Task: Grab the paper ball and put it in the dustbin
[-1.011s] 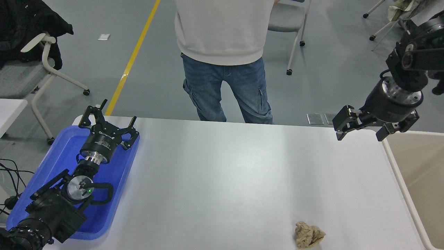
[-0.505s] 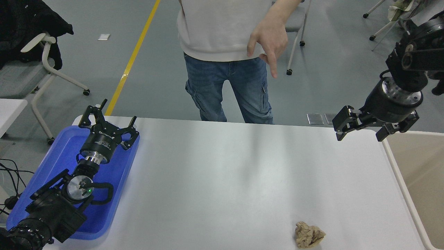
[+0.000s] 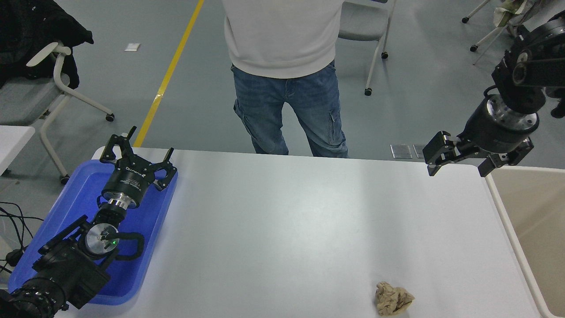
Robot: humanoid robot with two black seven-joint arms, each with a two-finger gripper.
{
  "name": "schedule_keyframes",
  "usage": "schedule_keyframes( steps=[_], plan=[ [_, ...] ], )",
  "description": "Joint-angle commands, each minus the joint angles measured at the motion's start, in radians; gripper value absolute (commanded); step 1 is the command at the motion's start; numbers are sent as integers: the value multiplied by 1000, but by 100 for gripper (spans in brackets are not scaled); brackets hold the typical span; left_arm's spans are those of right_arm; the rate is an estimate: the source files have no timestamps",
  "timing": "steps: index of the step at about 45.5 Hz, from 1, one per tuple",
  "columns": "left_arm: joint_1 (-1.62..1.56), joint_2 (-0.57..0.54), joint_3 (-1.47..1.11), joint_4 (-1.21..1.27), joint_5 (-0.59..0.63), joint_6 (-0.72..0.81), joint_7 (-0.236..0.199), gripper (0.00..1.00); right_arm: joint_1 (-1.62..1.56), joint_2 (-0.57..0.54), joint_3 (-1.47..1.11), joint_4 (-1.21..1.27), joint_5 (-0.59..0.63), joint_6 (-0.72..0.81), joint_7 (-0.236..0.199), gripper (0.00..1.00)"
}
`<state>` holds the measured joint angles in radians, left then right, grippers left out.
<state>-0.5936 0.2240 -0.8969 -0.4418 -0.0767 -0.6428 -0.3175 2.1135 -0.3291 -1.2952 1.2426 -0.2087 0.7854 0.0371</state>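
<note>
The paper ball (image 3: 393, 300), a tan crumpled wad, lies on the white table (image 3: 309, 221) near its front edge, right of centre. The dustbin (image 3: 501, 207) with a white rim and beige inside stands at the table's right edge, partly cut off by the picture. My right gripper (image 3: 457, 170) hangs open and empty above the table's far right corner, next to the dustbin's rim and far from the ball. My left gripper (image 3: 137, 152) is parked open over the blue tray at the left.
A shallow blue tray (image 3: 66, 212) lies at the table's left edge under the left arm. A person in a white top and jeans (image 3: 287, 88) stands at the table's far side. Chairs stand on the floor behind.
The person's hand, lowered half a second ago, is out of view again. My right gripper has shifted very slightly upward; the ball and left arm have not moved.
</note>
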Motion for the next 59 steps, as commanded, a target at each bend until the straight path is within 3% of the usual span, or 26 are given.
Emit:
schedule_keyframes(
  steps=[1, 24, 41, 51, 59],
  plan=[
    [0, 0, 1, 0, 0, 0, 0, 100, 0, -18, 7, 3, 3, 0, 1, 100],
    [0, 0, -1, 0, 0, 0, 0, 100, -207, -24, 77, 9, -20, 0, 0, 100],
    [0, 0, -1, 0, 0, 0, 0, 100, -467, 39, 286, 5, -307, -24, 0, 100],
    [0, 0, -1, 0, 0, 0, 0, 100, -560, 64, 323, 1, -299, -238, 0, 97],
    [0, 0, -1, 0, 0, 2, 0, 100, -589, 65, 326, 1, -290, -276, 0, 97]
  ],
)
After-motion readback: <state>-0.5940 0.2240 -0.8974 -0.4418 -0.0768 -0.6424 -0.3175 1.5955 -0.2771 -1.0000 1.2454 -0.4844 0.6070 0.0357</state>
